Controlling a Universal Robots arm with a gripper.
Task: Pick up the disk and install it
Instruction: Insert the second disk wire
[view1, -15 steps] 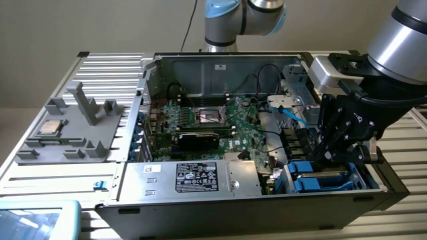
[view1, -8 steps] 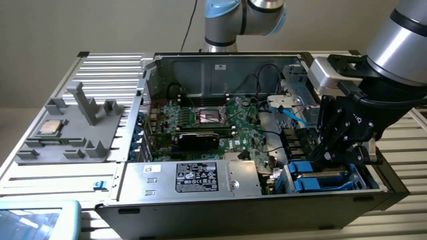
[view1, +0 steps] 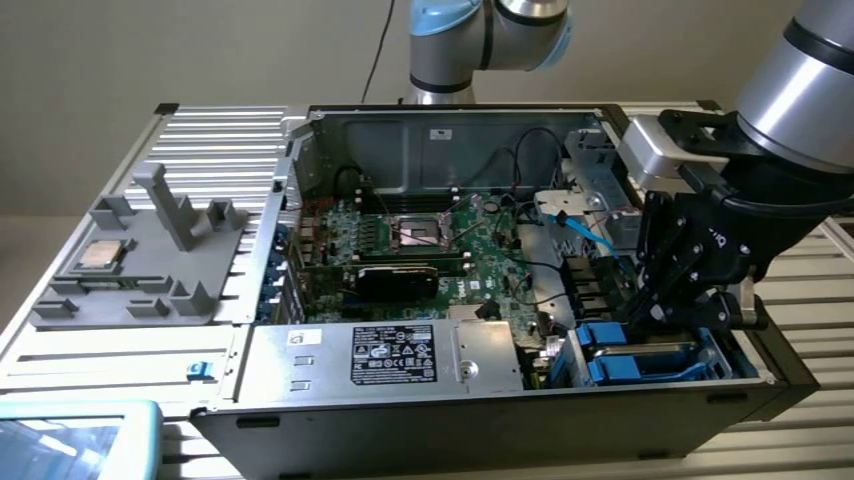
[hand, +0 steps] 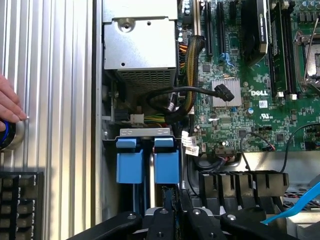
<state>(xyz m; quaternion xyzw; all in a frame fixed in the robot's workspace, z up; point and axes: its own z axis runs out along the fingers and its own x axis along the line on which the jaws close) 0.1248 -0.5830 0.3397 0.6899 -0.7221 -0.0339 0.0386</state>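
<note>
exterior view has the gripper (view1: 667, 318) down in the case's drive bay (view1: 727, 365), jaws pinched narrow on the disk (view1: 638, 362), blue carrier already down in the bay.

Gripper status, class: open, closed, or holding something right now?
Gripper: closed, down in the blue drive bay; whether it grips the disk cannot be told.

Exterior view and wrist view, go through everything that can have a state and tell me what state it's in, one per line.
Computer case: side panel off, inside exposed.
Gripper: shut, down at the drive bay.
Disk: on edge in the drive bay, blue carrier tabs showing.
CPU socket: no chip in it.
CPU chip: lying on the grey holder, outside the case.
Blue cable: loose inside the case.
</note>
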